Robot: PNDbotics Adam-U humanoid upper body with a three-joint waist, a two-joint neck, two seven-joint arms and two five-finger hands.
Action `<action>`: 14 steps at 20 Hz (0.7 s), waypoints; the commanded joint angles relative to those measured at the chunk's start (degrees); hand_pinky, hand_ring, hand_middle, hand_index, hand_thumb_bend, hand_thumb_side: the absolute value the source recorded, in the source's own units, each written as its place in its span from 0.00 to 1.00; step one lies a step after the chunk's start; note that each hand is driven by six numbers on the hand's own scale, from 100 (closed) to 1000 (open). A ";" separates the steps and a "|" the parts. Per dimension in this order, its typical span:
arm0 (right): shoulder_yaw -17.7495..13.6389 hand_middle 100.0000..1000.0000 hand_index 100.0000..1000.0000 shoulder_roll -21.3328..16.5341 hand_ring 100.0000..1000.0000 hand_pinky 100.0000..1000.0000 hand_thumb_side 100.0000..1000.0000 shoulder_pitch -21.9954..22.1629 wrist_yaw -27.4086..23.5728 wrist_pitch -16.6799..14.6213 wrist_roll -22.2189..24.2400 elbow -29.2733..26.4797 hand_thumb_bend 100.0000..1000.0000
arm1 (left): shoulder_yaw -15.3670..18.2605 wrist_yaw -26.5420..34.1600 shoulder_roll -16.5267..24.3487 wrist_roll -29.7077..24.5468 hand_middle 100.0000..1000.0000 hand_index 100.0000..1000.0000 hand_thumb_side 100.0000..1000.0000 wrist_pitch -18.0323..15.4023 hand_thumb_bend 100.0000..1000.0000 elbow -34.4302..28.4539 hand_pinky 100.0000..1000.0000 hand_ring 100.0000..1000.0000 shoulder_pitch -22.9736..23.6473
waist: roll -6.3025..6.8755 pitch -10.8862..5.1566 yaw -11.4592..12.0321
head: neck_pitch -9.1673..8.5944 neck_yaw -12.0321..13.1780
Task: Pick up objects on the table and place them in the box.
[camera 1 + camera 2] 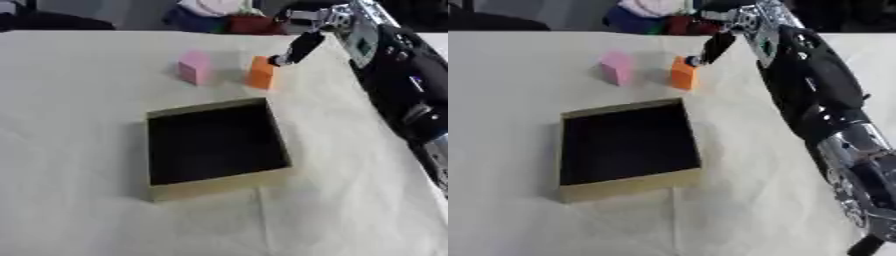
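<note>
We reach our right hand [297, 49] to the far orange block [261, 73], fingers straight, just above its top; next, close around it.

Both head eyes look down, sharing the box [216, 148].

The box [217, 148] is square and shallow, with tan walls and a dark inside; it sits open and holds nothing, turned a little askew. Beyond it stand two small blocks, near each other but apart. The pink block [194, 67] stands upright on the left. The orange block [261, 73] stands upright on the right.
</note>
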 commanded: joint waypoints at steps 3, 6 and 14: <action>-0.08 0.85 0.83 -0.08 0.98 0.95 0.28 -1.64 1.67 1.77 -0.59 0.22 0.32 | 0.04 0.08 1.21 -0.31 0.65 0.73 0.85 -0.10 0.00 -0.80 0.51 0.51 -0.62 | 0.04 -0.67 0.23 | 0.10 -0.40; -0.53 0.85 0.83 0.09 0.98 0.95 0.29 -1.63 2.48 2.68 -1.41 0.49 0.32 | 0.01 0.08 1.24 -0.34 0.65 0.73 0.85 -0.14 0.00 -0.80 0.51 0.51 -0.69 | -0.08 -0.36 0.48 | -0.19 -0.59; -1.33 0.85 0.83 -0.37 0.98 0.95 0.29 -1.51 5.69 5.25 -3.49 1.32 0.33 | -0.02 -0.07 1.42 -0.38 0.65 0.73 0.85 -0.17 0.00 -0.80 0.51 0.51 -0.96 | -0.46 0.99 1.36 | -1.13 -1.28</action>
